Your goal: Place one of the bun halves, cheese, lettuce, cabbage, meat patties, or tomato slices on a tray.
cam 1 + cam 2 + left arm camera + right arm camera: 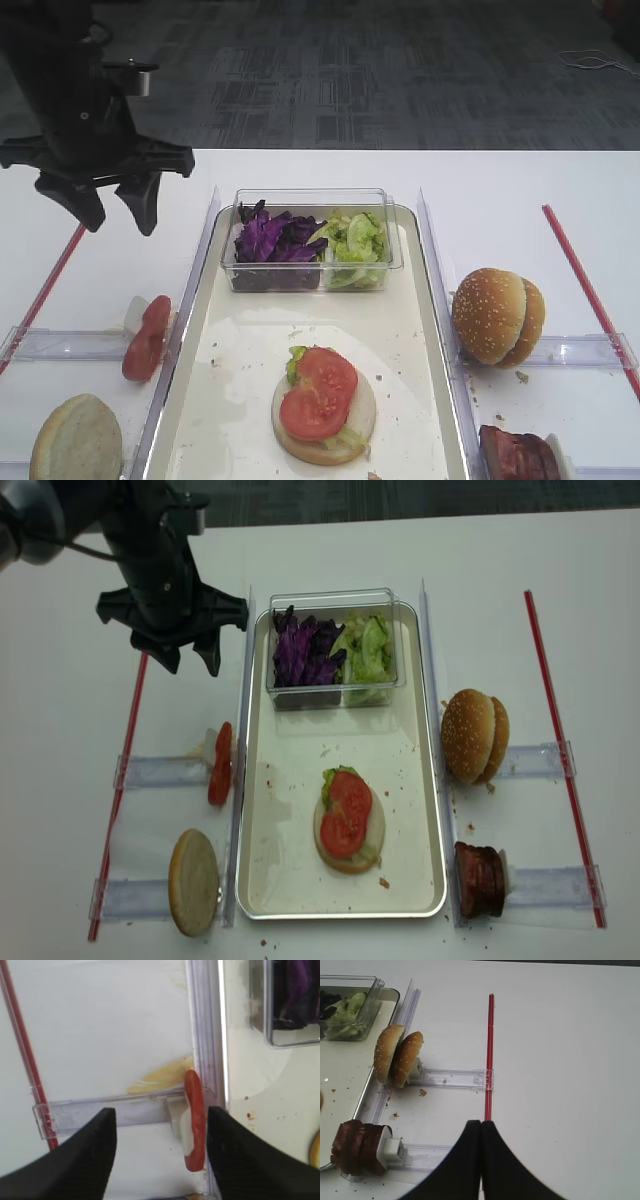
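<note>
Exterior high, landmark: the long silvery metal tray (425, 330) lies mid-desk; everything below is placed against it.
Exterior high, tray load: a pale flat bun half (324, 413) sits on the near floor, topped with light green lettuce (297, 358) and two red tomato slices (318, 393), apparently a burger being stacked.
Exterior high, left end effector (112, 195): it hangs above the white desk (500, 180) left of the tray, black fingers spread, gripping nothing.
Right wrist, right end effector (480, 1125): fingertips pressed together, empty, well right of the tray and likely parked out of the way.
Right wrist, stock: golden sesame bun tops (397, 1057) and dark reddish-brown meat patties (357, 1146) stand on edge in clear holders just right of the tray, easy to pinch.
Left wrist, stock: an upright red tomato slice (195, 1125) leans on its white holder just left of the tray rim, between the spread fingers (75, 1160) in this view.
Realsense high, tub: a clear plastic tub (335, 600) at the tray's far end holds purple cabbage (300, 652) and lettuce.
</note>
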Robot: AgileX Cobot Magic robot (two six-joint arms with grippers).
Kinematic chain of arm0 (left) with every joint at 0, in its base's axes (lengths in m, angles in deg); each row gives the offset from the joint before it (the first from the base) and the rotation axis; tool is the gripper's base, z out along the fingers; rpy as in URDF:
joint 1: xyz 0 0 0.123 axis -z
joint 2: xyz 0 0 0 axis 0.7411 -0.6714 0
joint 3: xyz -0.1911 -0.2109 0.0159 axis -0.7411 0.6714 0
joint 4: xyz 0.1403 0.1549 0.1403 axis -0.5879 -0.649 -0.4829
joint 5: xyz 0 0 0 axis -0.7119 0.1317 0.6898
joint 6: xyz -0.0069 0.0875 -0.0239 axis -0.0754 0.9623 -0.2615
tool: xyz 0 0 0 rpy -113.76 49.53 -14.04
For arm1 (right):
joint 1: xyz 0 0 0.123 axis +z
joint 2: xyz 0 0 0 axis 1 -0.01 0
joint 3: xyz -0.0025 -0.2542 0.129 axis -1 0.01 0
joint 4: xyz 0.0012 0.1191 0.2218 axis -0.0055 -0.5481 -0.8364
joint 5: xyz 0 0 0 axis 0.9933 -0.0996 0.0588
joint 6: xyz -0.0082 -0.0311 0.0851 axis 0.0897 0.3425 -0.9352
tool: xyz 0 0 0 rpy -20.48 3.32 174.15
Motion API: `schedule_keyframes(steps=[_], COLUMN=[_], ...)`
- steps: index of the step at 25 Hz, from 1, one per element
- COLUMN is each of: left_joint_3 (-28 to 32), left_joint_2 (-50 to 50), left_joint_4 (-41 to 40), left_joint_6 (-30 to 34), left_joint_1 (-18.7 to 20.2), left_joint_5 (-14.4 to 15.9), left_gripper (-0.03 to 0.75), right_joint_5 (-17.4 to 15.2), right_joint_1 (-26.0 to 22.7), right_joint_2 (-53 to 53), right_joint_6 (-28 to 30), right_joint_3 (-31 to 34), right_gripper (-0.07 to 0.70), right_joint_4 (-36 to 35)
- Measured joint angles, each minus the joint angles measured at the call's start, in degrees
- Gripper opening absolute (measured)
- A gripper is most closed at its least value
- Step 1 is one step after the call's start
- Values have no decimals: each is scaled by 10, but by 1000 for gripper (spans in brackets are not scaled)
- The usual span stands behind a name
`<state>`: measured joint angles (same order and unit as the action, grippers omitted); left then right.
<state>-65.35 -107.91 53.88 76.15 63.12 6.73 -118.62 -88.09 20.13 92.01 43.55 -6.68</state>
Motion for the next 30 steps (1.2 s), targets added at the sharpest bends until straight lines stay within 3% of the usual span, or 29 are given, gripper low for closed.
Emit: schedule_keyframes(steps=[10, 22, 30], left_joint_3=[0, 6, 102], left_joint_2=[1, 12, 112], left_joint_4=[-5, -5, -8], left_joint_6=[29, 31, 35], left_joint_1=[-87, -92, -92], left_joint_5=[1, 2, 3], left_gripper=[382, 378, 365], right_joint_5=[0, 0, 0], right_joint_1=[0, 0, 0], right_joint_2=[0, 0, 0], right_joint_6=[0, 0, 0], right_joint_3=[0, 0, 0], right_gripper=[63, 63, 63], right_joint_4=[0, 0, 0])
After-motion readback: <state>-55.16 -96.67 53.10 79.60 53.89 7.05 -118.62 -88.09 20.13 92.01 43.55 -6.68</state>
